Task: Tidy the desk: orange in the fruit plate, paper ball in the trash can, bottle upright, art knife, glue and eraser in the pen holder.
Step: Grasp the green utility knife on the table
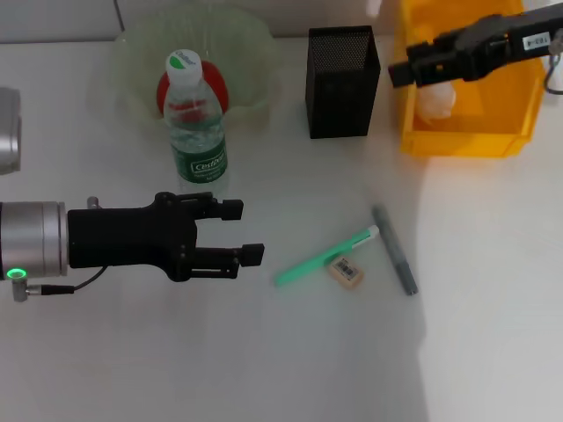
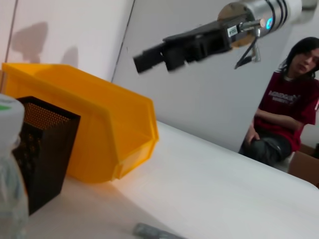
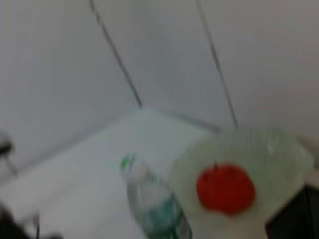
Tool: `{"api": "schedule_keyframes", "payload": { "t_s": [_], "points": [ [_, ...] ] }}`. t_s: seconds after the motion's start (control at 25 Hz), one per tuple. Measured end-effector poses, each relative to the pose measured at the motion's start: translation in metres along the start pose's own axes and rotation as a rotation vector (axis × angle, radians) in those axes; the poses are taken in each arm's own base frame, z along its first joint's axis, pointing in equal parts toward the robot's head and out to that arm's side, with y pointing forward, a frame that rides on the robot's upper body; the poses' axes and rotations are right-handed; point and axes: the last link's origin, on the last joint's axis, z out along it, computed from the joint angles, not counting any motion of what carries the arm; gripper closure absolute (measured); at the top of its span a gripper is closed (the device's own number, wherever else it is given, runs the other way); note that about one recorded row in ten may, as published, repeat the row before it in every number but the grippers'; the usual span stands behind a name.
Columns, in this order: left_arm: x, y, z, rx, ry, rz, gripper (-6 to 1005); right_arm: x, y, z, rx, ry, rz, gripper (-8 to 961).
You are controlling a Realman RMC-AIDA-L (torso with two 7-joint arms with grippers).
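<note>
The water bottle (image 1: 195, 132) stands upright in front of the pale green fruit plate (image 1: 255, 44), which holds the orange (image 1: 220, 88). My left gripper (image 1: 242, 232) is open and empty, low over the table just right of the bottle's base. A green glue stick (image 1: 325, 257), an eraser (image 1: 347, 272) and a grey art knife (image 1: 394, 250) lie on the table right of it. The black mesh pen holder (image 1: 341, 81) stands at the back. My right gripper (image 1: 400, 70) hovers over the yellow bin (image 1: 466, 141), above the white paper ball (image 1: 435, 101) lying inside.
The yellow bin (image 2: 99, 134) stands beside the pen holder (image 2: 45, 144), with the right gripper (image 2: 144, 59) above it. A seated person (image 2: 289, 99) is beyond the table's right side. The right wrist view shows the bottle (image 3: 149, 204) and the orange (image 3: 225, 188).
</note>
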Motion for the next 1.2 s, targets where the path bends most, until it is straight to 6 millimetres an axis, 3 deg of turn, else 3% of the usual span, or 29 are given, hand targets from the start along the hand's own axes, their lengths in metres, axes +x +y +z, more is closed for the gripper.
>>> {"api": "schedule_keyframes", "payload": {
  "t_s": [0.12,0.4,0.6,0.64,0.76,0.84,0.92,0.96,1.0,1.04,1.2],
  "points": [
    [0.000,0.001,0.000,-0.016,-0.046,-0.011,211,-0.006,0.011,-0.008,0.007,0.140,-0.060,381],
    [0.013,0.007,0.006,-0.056,-0.148,0.002,211,0.008,0.017,-0.012,-0.032,0.092,-0.035,383],
    [0.031,0.012,0.017,-0.081,-0.221,0.038,212,0.034,0.019,-0.023,-0.058,-0.020,0.023,384],
    [0.031,0.012,0.017,-0.081,-0.221,0.038,212,0.050,0.021,-0.029,-0.056,-0.052,0.051,384],
    [0.047,0.012,0.039,-0.075,-0.316,0.016,212,0.064,0.022,-0.035,-0.049,-0.083,0.076,385],
    [0.047,0.012,0.039,-0.075,-0.316,0.016,212,0.089,0.026,-0.046,-0.044,-0.150,0.102,385],
    [0.051,0.010,0.045,-0.052,-0.368,0.007,212,0.098,0.028,-0.051,-0.043,-0.178,0.114,386],
    [0.058,0.008,0.065,0.015,-0.507,0.003,212,0.116,0.032,-0.060,-0.047,-0.228,0.142,386],
    [0.059,0.007,0.071,0.041,-0.550,0.006,212,0.116,0.032,-0.060,-0.047,-0.228,0.142,386],
    [0.059,0.007,0.071,0.041,-0.550,0.006,212,0.132,0.035,-0.067,-0.054,-0.268,0.169,387],
    [0.068,0.007,0.083,0.105,-0.599,0.029,212,0.153,0.037,-0.069,-0.069,-0.315,0.219,387]
  ]
}}
